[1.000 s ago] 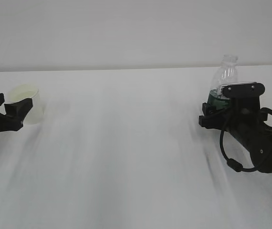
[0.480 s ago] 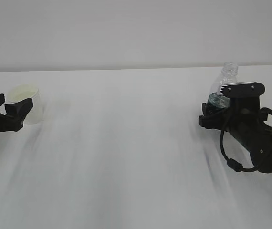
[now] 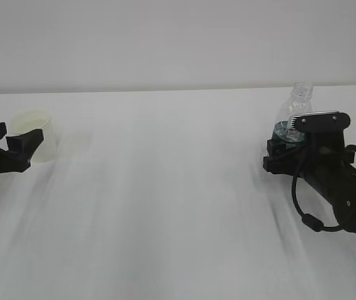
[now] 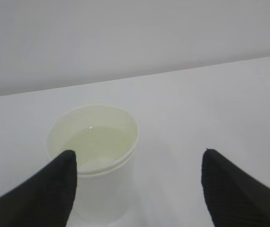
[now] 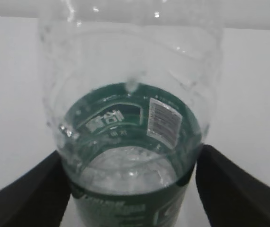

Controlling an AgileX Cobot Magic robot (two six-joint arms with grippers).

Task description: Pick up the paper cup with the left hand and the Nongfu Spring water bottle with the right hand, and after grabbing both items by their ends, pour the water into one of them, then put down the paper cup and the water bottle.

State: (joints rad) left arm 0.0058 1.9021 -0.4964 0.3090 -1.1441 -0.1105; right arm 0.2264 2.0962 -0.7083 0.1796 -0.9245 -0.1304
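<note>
Pale liquid in the cup [image 4: 93, 146] shows only from the wrist; left gripper [image 4: 139, 189] wide, cup beside its left finger. Right gripper [image 5: 132, 189] brackets the bottle [image 5: 130, 142].

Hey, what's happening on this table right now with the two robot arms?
Each arm is stationed at one item. The left hand has its open jaws around the paper cup, which stands on the white table with liquid inside; the cup sits toward one finger. The right hand brackets the Nongfu Spring water bottle at its green label. Whether its fingers press the bottle is unclear.
</note>
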